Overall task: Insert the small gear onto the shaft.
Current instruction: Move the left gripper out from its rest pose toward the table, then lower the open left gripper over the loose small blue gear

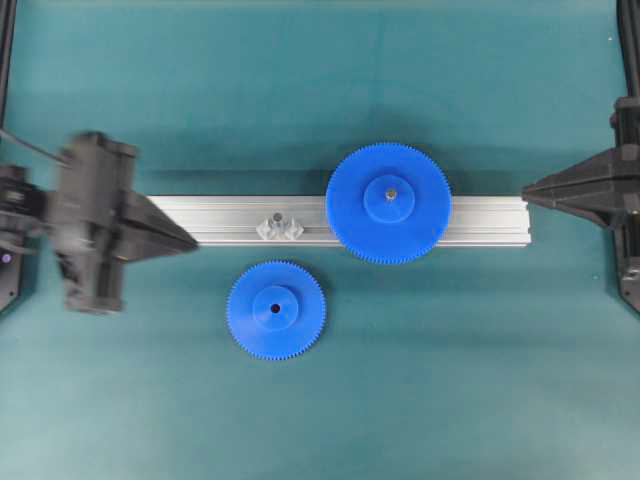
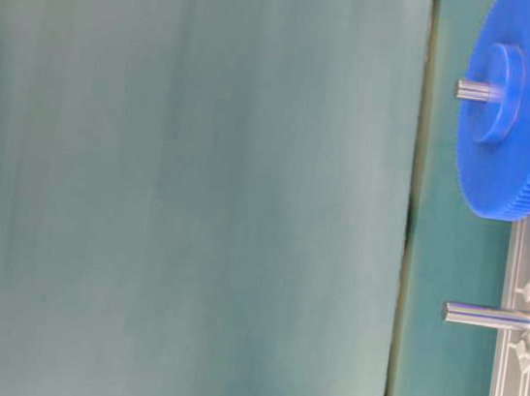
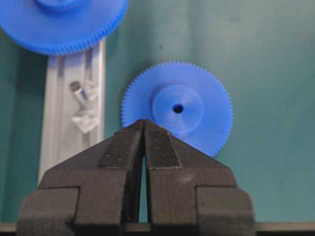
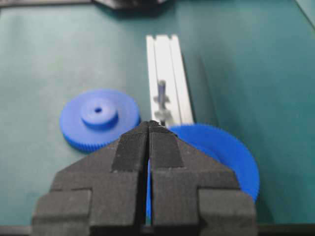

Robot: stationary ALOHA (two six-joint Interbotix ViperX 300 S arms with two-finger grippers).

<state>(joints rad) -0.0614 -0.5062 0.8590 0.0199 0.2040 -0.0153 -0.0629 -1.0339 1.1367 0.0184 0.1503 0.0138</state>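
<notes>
While the small gear (image 1: 276,309) lies flat on the bench (image 1: 450,380) at six o'clock of the bare shaft (image 1: 277,216), both the left claw (image 1: 190,238) and the right claw (image 1: 527,193) sit pinched together holding nothing, so the whole insertion is left.

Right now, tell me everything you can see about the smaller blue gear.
The small blue plastic gear lies flat on the teal table surface, hub up, beside the silver aluminium rail. It has fine teeth all round, a raised round hub and a dark centre hole. Nothing grips it; it is not on the bare metal shaft, and sits apart from the rail.
</notes>
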